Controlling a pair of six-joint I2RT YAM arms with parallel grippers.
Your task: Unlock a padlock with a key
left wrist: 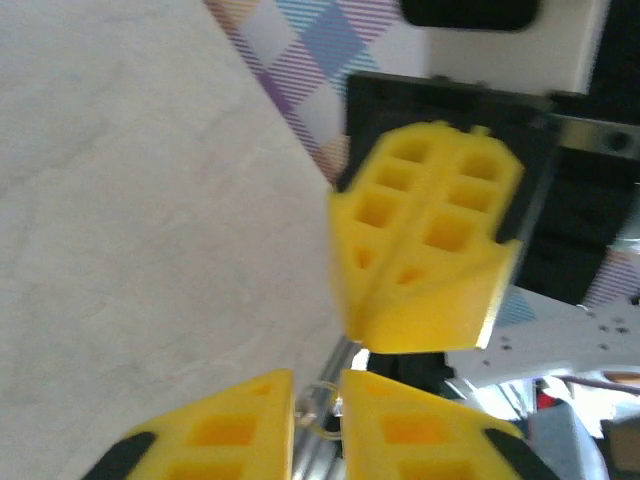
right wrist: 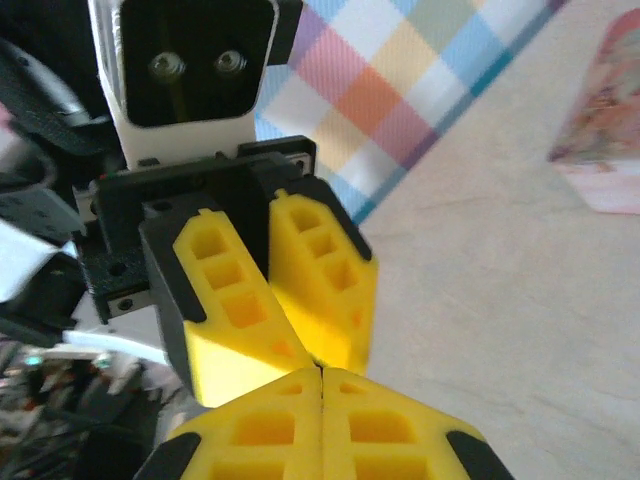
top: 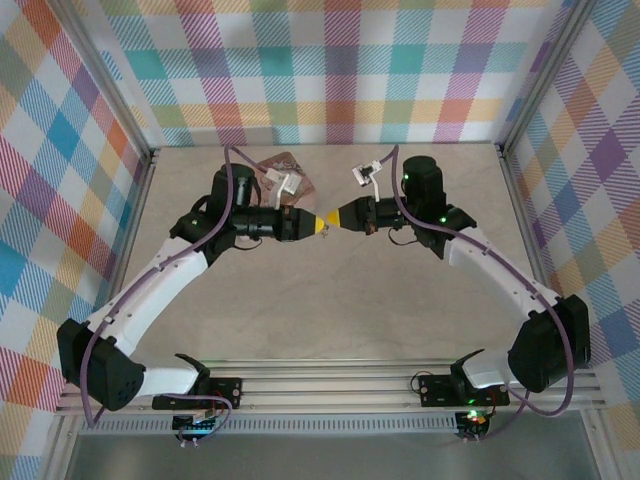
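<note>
Left fingers (left wrist: 230, 430) parting around thin silvery loop (left wrist: 318, 412); right fingers (right wrist: 270, 425), 3 o'clock, pressed together, load unseen; likely slick, grip flats

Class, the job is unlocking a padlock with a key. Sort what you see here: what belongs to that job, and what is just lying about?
Belongs to the job: left claw; right claw, tip to tip with it; small silvery piece between the left claw's fingers, too blurred to name.

Lying about: pink tin, resting on the table.

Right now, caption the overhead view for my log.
Left claw and right claw meet tip to tip over the table.
</note>
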